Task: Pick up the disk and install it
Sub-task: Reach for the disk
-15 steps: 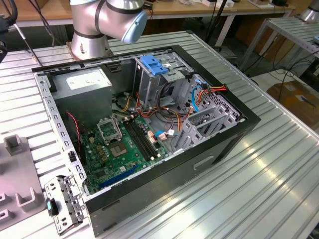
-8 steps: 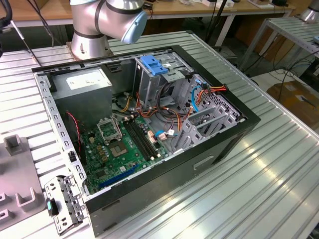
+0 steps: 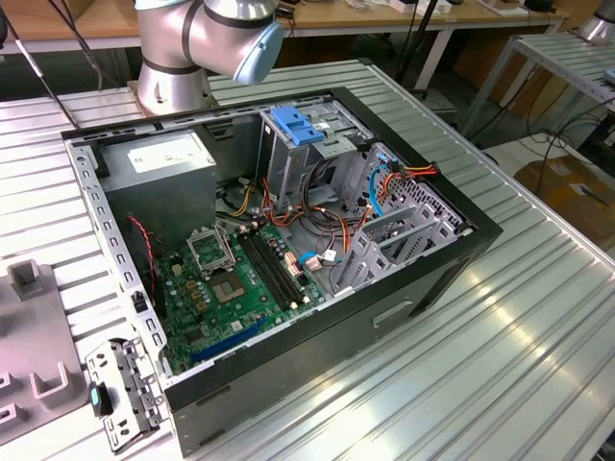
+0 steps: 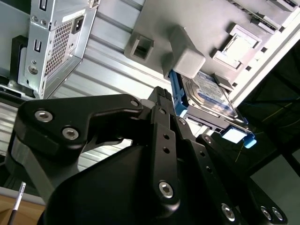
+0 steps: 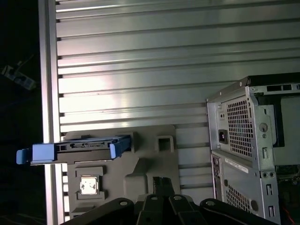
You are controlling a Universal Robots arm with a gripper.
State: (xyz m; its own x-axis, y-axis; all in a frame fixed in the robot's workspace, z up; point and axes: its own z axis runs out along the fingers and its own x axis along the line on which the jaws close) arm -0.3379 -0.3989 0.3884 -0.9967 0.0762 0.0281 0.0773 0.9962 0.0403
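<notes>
At about eight o'clock from the open computer case (image 3: 288, 240), in the exterior view, a grey holder (image 3: 29, 327) lies on the bench (image 3: 500, 365). In the first wrist view the disk (image 5: 75, 149) sits edge-up in that holder, untouched. The hand (image 5: 161, 187) hovers apart from it; it is clenched, with nothing in it. Pick-up looks like the step in hand, and a grasp calls for squaring up over the disk.

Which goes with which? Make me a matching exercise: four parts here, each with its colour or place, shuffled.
1 disk
2 latch
3 motherboard
4 power-supply box

A green
B on the grey holder, outside the case
C blue, atop the drive cage
D grey, white sticker

Pairs: 1-B, 2-C, 3-A, 4-D
</notes>
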